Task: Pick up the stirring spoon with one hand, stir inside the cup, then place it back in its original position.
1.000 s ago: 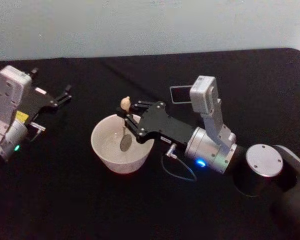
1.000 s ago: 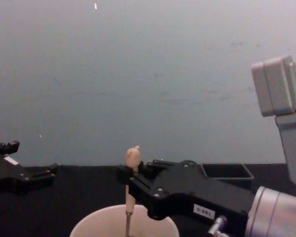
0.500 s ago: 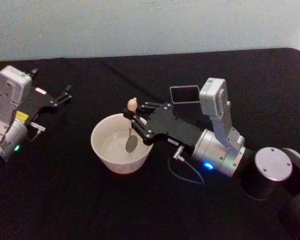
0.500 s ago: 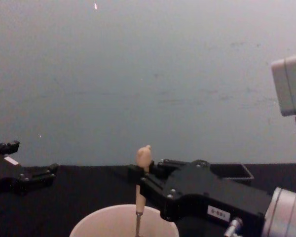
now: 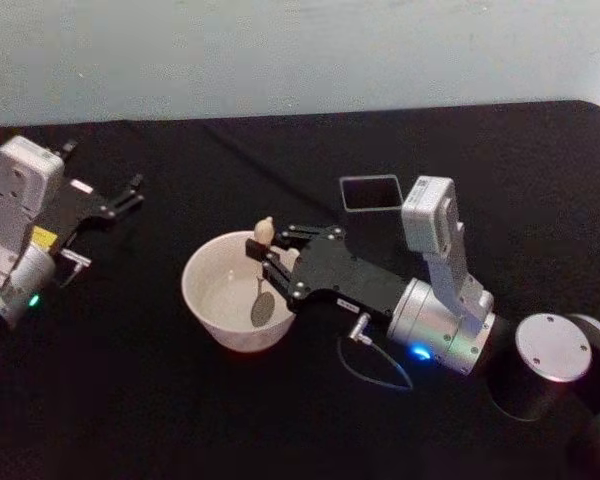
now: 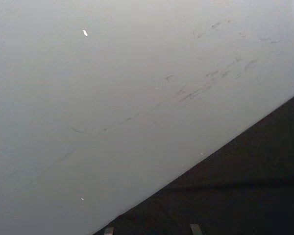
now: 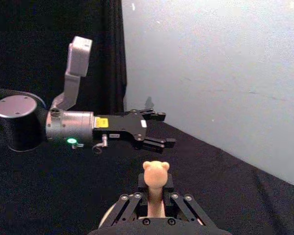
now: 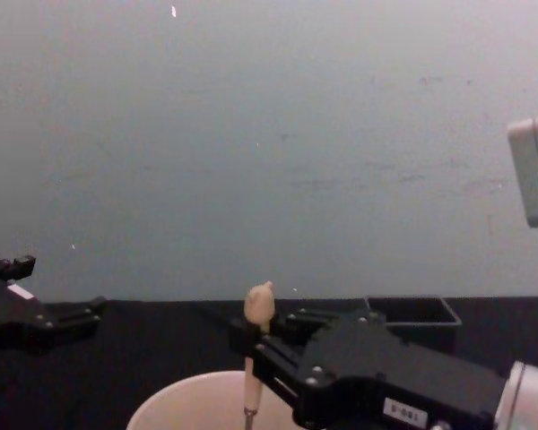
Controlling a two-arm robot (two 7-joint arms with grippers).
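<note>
Left arm, parked: the left end effector (image 5: pixel 100 170) hovers low over the black bench (image 5: pixel 130 400) at the far left, its two fingers spread wide with nothing between them. It points toward the pale wall (image 8: pixel 269 134) and lies well apart from everything else.

Centre: the cup (image 5: pixel 208 322), round and cream-coloured, stands on the bench well to the right of the left end effector and directly below the fingertips of the right one.

In the cup: the stirring spoon (image 5: pixel 262 308) stands nearly upright. Its small shiny bowl hangs inside the cup, below the right end effector's fingertips and toward the cup's right side. Whether the bowl touches the cup's floor cannot be told. The animal-shaped knob rises just above the fingertips, clear of the cup's rim.

Right arm, at work: the right end effector (image 5: pixel 267 258) reaches in from the right, fingertips over the cup's right rim. The fingers are pressed together on the beige handle just beneath the knob, pinching the spoon.

Behind: the dark grey square holder (image 5: pixel 372 192) stands on the bench beyond the right end effector, toward the wall and a little to its right, apart from both it and the cup.
</note>
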